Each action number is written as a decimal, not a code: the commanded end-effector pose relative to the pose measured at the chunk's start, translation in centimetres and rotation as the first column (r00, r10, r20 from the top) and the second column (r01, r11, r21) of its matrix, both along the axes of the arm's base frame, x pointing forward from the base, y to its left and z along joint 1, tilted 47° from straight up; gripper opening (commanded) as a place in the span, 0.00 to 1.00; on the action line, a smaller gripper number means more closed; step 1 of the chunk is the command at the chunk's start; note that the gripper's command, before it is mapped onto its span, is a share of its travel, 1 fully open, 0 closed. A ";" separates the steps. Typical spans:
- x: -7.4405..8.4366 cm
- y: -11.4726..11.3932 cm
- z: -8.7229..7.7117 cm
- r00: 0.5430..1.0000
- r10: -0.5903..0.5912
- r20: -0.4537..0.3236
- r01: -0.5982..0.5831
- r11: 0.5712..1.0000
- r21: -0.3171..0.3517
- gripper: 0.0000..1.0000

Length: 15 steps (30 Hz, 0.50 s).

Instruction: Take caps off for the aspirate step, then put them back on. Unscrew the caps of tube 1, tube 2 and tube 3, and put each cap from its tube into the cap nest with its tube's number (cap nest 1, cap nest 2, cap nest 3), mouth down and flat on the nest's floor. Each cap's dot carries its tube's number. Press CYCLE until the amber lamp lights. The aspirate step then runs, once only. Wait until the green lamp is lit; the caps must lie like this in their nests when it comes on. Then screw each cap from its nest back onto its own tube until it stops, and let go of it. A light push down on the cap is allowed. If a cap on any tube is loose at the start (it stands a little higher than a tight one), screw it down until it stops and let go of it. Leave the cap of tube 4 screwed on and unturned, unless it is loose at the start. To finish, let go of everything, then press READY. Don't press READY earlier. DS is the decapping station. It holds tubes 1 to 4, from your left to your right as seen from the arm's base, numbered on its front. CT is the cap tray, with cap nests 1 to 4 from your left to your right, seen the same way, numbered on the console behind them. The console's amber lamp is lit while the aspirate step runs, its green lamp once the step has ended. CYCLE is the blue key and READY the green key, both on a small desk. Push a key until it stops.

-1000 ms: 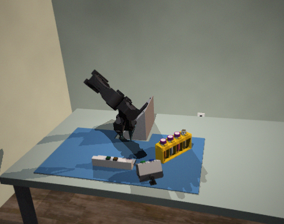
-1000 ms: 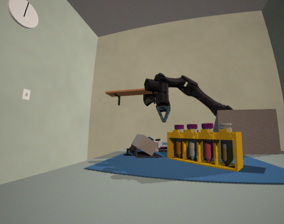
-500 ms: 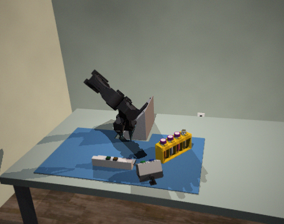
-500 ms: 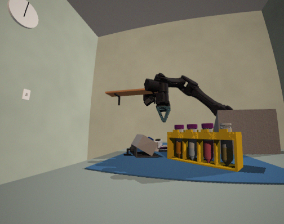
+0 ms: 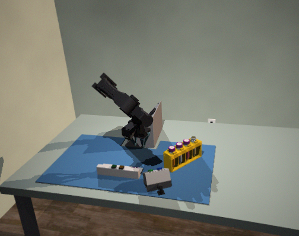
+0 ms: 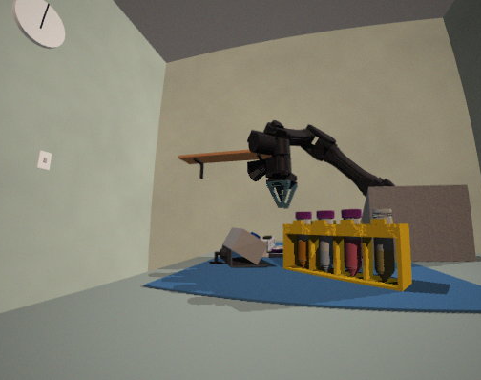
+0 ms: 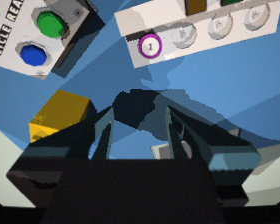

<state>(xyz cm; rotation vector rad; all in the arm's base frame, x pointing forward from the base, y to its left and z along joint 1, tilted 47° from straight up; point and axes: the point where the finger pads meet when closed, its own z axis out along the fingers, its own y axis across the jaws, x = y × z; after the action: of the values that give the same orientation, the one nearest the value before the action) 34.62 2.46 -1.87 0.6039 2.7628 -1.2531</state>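
Observation:
My gripper (image 6: 282, 197) (image 7: 139, 111) is half open and empty. It hangs in the air above the blue mat, between the cap tray and the yellow decapping station (image 5: 185, 160) (image 6: 350, 228) (image 7: 58, 115). Tube 1 (image 5: 193, 138) (image 6: 383, 215) stands uncapped with its thread bare. Its purple cap (image 7: 150, 46), with a dot marked 1, lies in cap nest 1 of the cap tray (image 5: 118, 172) (image 7: 126, 22). The other nests in view are empty. Tube 2 (image 5: 186, 141) (image 6: 351, 213), tube 3 (image 5: 179, 144) (image 6: 325, 215) and tube 4 (image 5: 171, 148) (image 6: 303, 216) carry purple caps.
The small desk (image 5: 156, 179) (image 7: 11, 30) holds the green key (image 7: 51, 23) and the blue key (image 7: 33, 55). The console's amber lamp (image 7: 195, 5) and green lamp look dark. A brown panel (image 5: 158, 124) (image 6: 427, 221) stands beside the arm's base.

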 end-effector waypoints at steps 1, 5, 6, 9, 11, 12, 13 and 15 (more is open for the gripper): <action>-0.7 2.9 -1.0 0.961 -0.161 0.227 0.163 0.987 0.007 0.49; -2.2 5.0 -3.1 0.955 -0.173 0.243 0.176 0.984 0.009 0.49; -2.2 5.0 -3.1 0.955 -0.173 0.243 0.176 0.984 0.009 0.49; -2.9 6.1 -4.2 0.955 -0.173 0.242 0.176 0.984 0.010 0.49; -3.7 7.2 -5.2 0.955 -0.173 0.242 0.176 0.984 0.010 0.49; -4.1 7.7 -5.7 0.955 -0.173 0.242 0.176 0.984 0.010 0.49; -4.4 8.3 -6.3 0.955 -0.174 0.242 0.176 0.984 0.010 0.49; -5.2 9.3 -7.3 0.955 -0.174 0.242 0.176 0.984 0.011 0.49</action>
<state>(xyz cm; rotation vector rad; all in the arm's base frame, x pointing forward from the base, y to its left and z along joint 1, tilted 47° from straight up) 30.15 9.35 -8.43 0.9222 2.5675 -1.1908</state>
